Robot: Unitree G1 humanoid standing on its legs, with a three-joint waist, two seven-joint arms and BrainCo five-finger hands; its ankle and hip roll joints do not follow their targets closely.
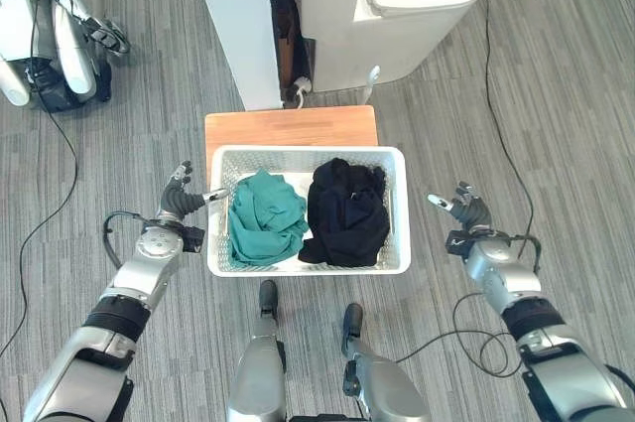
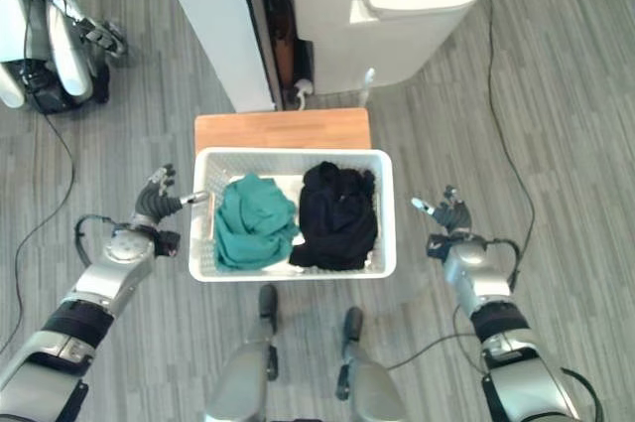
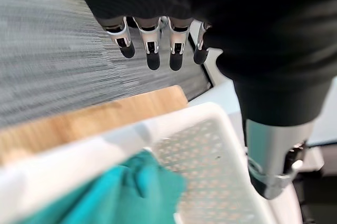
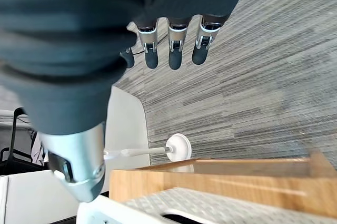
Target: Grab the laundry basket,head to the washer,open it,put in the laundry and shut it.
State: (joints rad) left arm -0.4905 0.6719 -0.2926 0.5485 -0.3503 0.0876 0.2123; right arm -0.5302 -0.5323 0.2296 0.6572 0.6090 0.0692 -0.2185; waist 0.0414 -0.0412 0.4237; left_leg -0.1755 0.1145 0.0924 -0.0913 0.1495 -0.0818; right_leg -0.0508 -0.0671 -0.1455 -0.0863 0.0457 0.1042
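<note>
Grey striped carpet surrounds you. Your left hand (image 1: 177,200), fingers straight and apart, sits just beside the left rim of the white perforated plastic laundry basket (image 1: 402,213); your right hand (image 1: 464,211), also spread and empty, hangs apart from its right side. Inside lie a crumpled teal garment (image 1: 263,215) and black garment (image 1: 346,213). It rests on a low wooden stand (image 1: 288,127) before the white washer (image 1: 397,5).

You have bright, even light from above in the head views, and shadows on the grey floor (image 1: 556,94) are soft and short. The white appliance (image 1: 417,5) at the far side is almost washed out on its top. The black laundry (image 1: 345,213) is so dark that you cannot see its folds well. In the left wrist view the laundry basket (image 3: 174,129) rim and green laundry (image 3: 116,192) are blurred, and the near floor looks streaked.
</note>
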